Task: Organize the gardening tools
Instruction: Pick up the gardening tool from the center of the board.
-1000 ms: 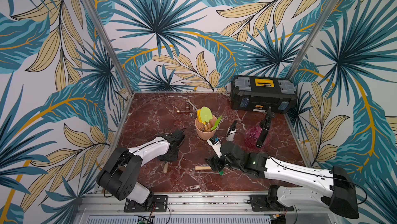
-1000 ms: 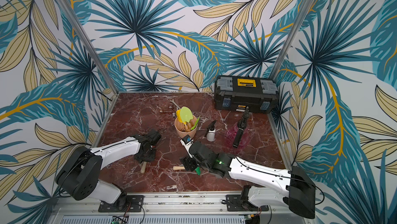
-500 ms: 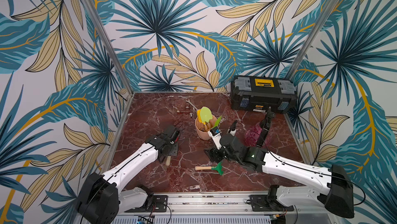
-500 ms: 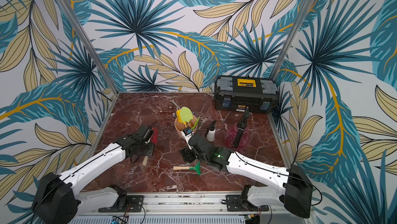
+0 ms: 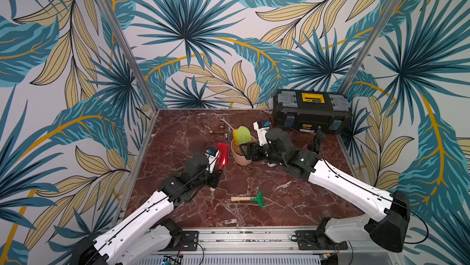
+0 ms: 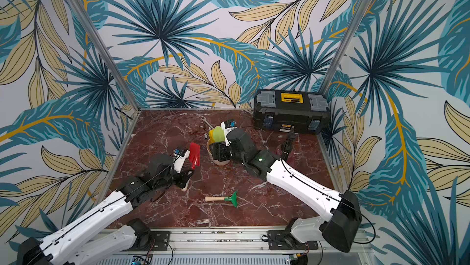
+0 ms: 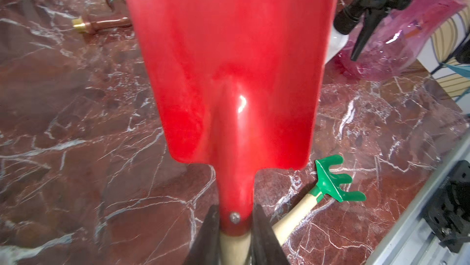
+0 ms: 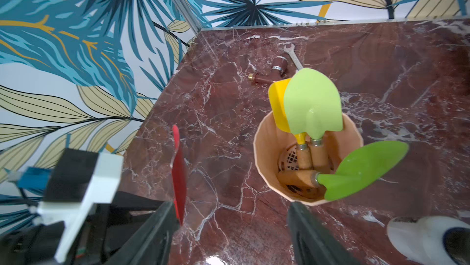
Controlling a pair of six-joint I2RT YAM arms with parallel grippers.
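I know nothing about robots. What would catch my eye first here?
Likely the bright red spade, blade up, gripped just below the blade by the left tool, left of centre. Beside it stands a peach pot with yellow and green spades sticking out, the right tool open next to it. A green rake lies alone near the front of the table.

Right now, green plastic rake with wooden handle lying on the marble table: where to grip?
Take the green plastic rake by its wooden handle, mid-length, from above, jaws across it. It lies flat, handle straight and bare; the tined head is wide and uneven.
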